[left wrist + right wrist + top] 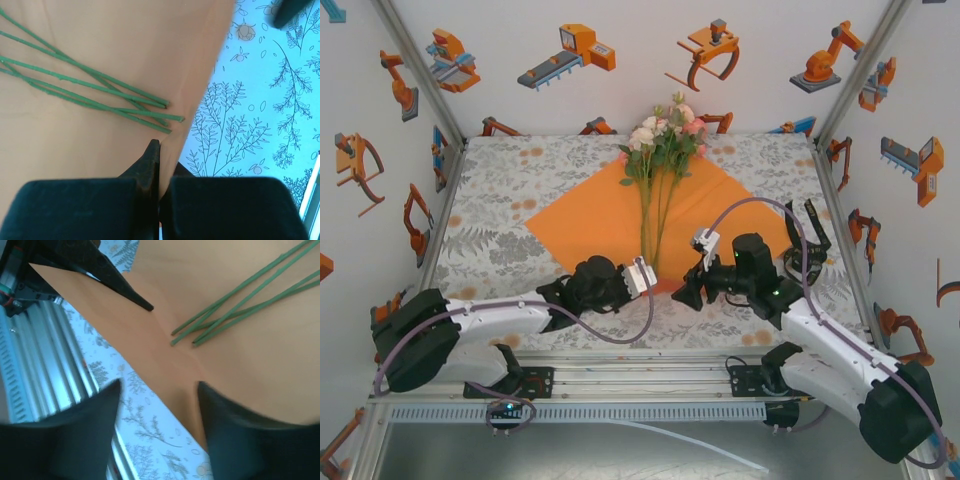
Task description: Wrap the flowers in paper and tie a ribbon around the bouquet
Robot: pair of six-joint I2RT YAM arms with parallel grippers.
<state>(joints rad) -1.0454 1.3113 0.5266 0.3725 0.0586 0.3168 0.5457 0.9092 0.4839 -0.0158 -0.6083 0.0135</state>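
Observation:
The orange paper point(610, 220) lies as a diamond on the tablecloth, its near corner lifted. The flowers point(662, 135) rest on it, blossoms at the far end and green stems point(100, 85) running toward me. My left gripper point(660, 283) is at the paper's near corner and shut on the paper's edge point(172, 150), one finger above the sheet and one below. My right gripper point(688, 292) is just to its right and stands open point(159, 390) over the same near edge of the paper point(225, 355), holding nothing. The stem ends point(200, 332) lie beyond its fingers. A thin black ribbon point(817, 228) lies at the right.
The floral tablecloth point(500, 210) covers the table around the paper. The metal frame rail point(650, 385) runs along the near edge behind the grippers. White walls with robot prints enclose the left, right and back. The two grippers are close together.

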